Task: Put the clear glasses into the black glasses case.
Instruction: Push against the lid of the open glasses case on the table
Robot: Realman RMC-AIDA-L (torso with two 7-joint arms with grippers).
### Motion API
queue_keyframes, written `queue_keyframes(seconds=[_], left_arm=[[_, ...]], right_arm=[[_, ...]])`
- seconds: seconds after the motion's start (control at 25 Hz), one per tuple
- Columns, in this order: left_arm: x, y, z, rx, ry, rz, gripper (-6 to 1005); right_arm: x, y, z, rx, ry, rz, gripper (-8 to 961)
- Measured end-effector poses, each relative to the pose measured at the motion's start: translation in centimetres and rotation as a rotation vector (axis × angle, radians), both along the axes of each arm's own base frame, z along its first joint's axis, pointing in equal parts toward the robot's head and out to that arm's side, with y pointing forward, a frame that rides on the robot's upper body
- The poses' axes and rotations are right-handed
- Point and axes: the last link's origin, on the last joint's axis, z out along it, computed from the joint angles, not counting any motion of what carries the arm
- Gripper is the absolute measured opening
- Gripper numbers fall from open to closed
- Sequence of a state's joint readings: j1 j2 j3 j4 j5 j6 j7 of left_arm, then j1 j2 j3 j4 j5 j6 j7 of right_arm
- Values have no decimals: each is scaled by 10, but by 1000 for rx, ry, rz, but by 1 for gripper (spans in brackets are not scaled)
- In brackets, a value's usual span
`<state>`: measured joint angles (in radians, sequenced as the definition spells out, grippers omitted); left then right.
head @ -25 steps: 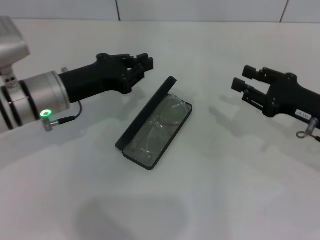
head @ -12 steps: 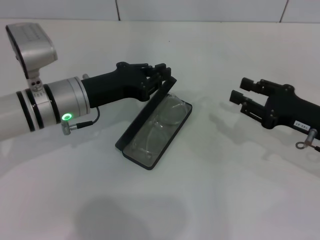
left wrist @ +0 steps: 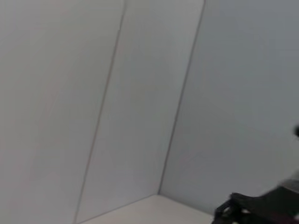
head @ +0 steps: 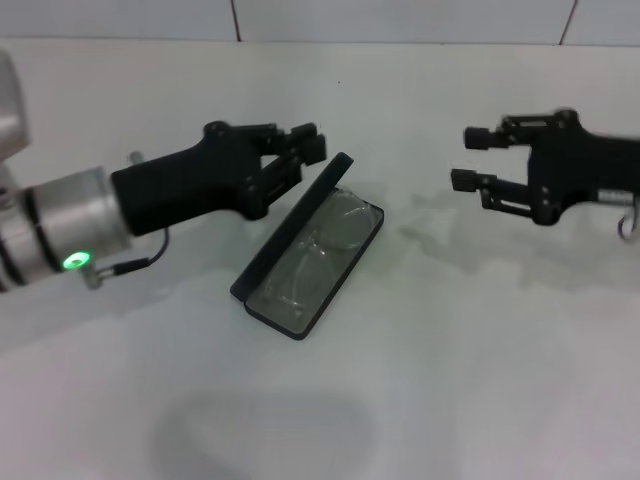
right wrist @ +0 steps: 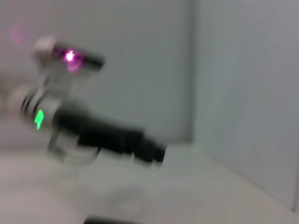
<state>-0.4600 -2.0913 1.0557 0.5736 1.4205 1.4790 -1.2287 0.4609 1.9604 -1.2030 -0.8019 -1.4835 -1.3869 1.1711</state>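
The clear glasses [head: 318, 250] lie in the black glasses case [head: 300, 255] — left gripper [head: 305, 150] jaws narrow beside its lid, right gripper [head: 470, 158] jaws wide.

The black glasses case [head: 300, 250] lies open on the table [head: 450, 380], with the clear glasses [head: 318, 248] inside it. The left gripper [head: 305, 150] is just left of the case's raised lid. The right gripper [head: 470, 158] is well to the case's right.

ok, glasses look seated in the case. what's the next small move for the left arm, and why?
Probably draw the left gripper back to the left, away from the raised lid of the black glasses case: the clear glasses already lie inside, and the lid stands open beside that gripper. The right gripper hangs apart.
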Motion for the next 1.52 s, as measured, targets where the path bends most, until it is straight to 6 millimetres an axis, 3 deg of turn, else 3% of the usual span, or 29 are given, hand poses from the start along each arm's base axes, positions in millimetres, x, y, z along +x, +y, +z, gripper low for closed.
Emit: queue_keyframes(seconds=[0.2, 0.4, 0.6, 0.72, 0.76, 0.8, 1.08, 1.28, 1.52], left_arm=[[-15, -23, 12, 30, -61, 11, 141], [-30, -43, 21, 79, -107, 30, 141], [-35, -52, 24, 87, -135, 45, 141], [-37, -61, 29, 93, -154, 27, 141], [-37, -64, 32, 97, -157, 19, 141], [-37, -67, 34, 102, -157, 9, 141], [-45, -86, 50, 148, -137, -30, 141], [-54, -94, 62, 195, -147, -10, 141], [-55, -96, 63, 198, -150, -6, 140]], right_arm=[[-57, 20, 16, -24, -300, 205, 441], [-121, 35, 13, -60, -586, 339, 438], [-174, 45, -5, -112, -782, 468, 432], [-200, 44, -28, -167, -916, 569, 428], [-200, 44, -28, -167, -916, 569, 427], [-218, 41, -43, -170, -973, 663, 426], [-241, 31, -63, -161, -1036, 808, 418], [-237, 26, -76, -137, -1078, 864, 412], [-227, 26, -88, -93, -1092, 902, 406]])
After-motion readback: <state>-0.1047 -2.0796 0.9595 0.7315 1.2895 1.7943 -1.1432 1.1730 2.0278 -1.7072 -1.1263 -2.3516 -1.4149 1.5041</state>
